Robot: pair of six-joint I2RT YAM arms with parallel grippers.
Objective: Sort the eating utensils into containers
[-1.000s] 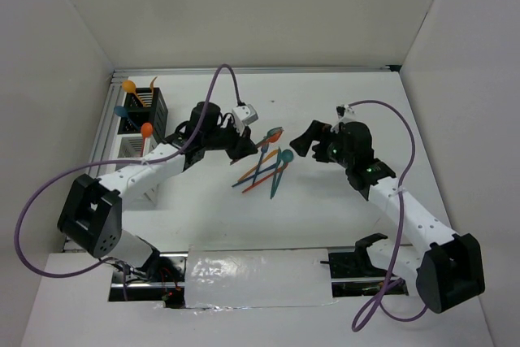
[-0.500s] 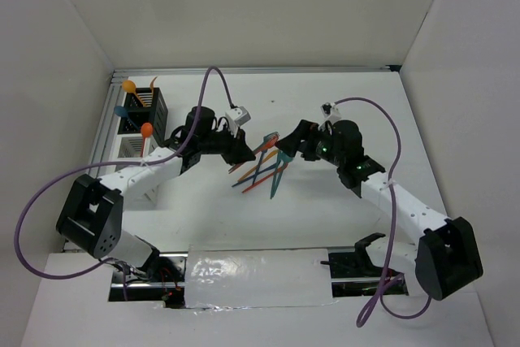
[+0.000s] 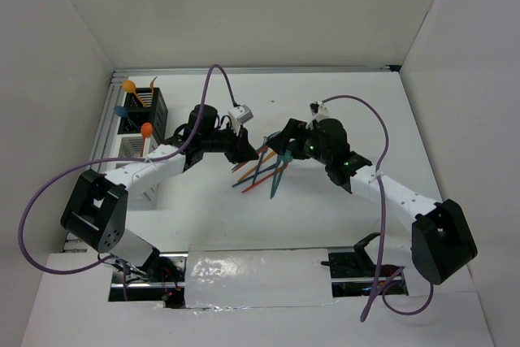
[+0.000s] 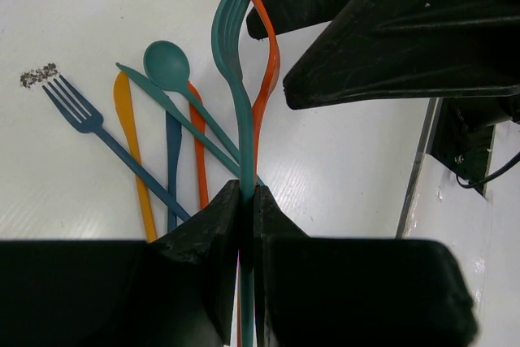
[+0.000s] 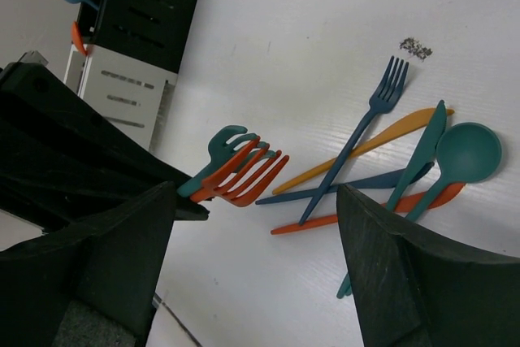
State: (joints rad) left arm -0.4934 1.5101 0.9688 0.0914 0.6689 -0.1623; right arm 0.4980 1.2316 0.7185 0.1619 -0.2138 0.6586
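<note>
My left gripper [image 3: 244, 150] is shut on a teal fork [image 4: 231, 46] and an orange fork [image 4: 266, 79], held together above the table with their tines pointing at the right gripper. In the right wrist view both forks [image 5: 244, 172] stick out of the left gripper [image 5: 81, 160]. My right gripper [image 3: 280, 145] is open and empty, its jaws wide on either side of the fork tines. Several more utensils lie crossed on the table [image 3: 264, 172]: a teal spoon [image 4: 166, 65], a blue fork [image 4: 81, 115], and an orange knife [image 4: 130, 136]. The containers [image 3: 138, 127] stand at the far left.
The black slatted bin [image 3: 150, 107] holds orange and blue utensils; the white bin [image 3: 130, 148] beside it holds an orange spoon [image 3: 147, 130]. A small dark speckled mark [image 4: 38, 75] is on the table by the blue fork. White walls close in the table.
My right gripper has moved left, toward the forks held in the left gripper, and now brackets their tines. The left gripper has shifted only slightly and stays shut on the forks.
</note>
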